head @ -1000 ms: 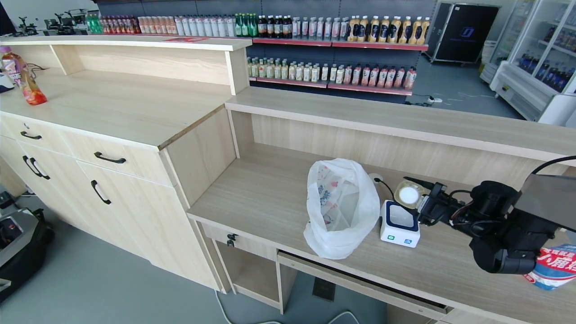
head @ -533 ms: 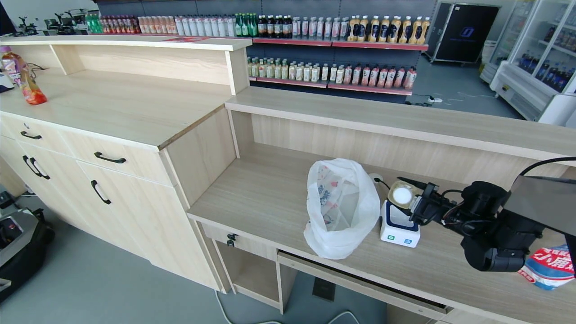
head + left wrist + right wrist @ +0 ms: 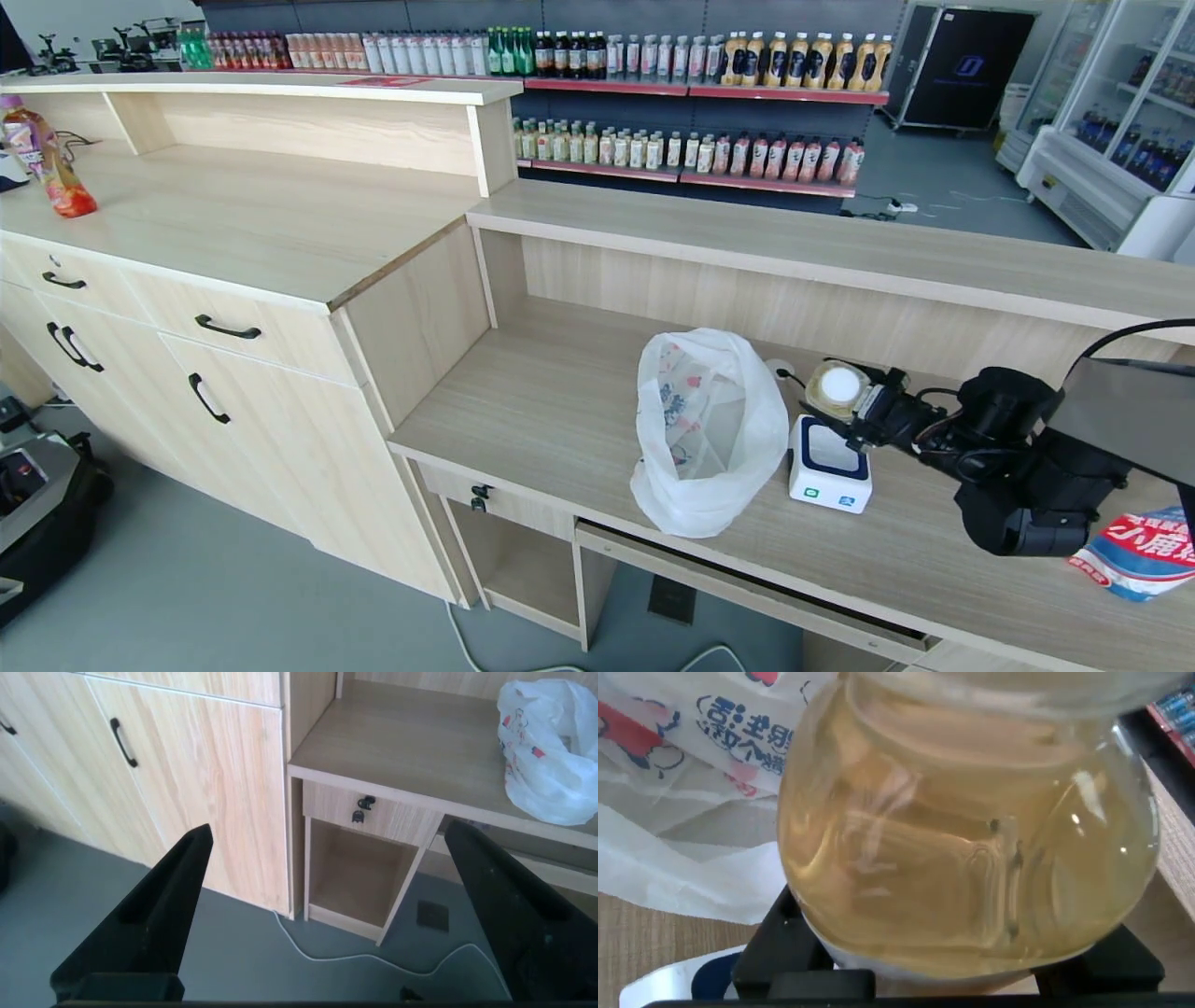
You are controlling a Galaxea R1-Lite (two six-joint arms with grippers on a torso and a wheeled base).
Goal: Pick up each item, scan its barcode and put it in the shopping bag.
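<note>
- Broadly, the long pale wood-grain tabletop (image 3: 560, 401) is carrying everything at one reachable level, and its raised back ledge is keeping items from sliding off the far side.
- The white, thin plastic shopping bag (image 3: 709, 429) is standing slumped with its mouth gaping upward, probably so that items can be dropped straight in.
- The black right arm (image 3: 1018, 467) is stretching in from the right. Its jaws are gripping the jar by its body, which is leaving the jar's underside free.
- The left jaws are hanging wide apart and holding nothing, high in front of the cabinet doors and well apart from the work.
- A blue, red and white crinkly snack packet (image 3: 1134, 555) is lying at the right end, seemingly waiting for its scan.
- The small white box scanner with a dark blue window (image 3: 828, 462) is sitting just beside the bag, so the trip from scan to bag is short.
- The round clear jar of yellowish liquid with a white lid (image 3: 838, 387) is hovering over the scanner's far edge, apparently presenting its barcode to the window.
</note>
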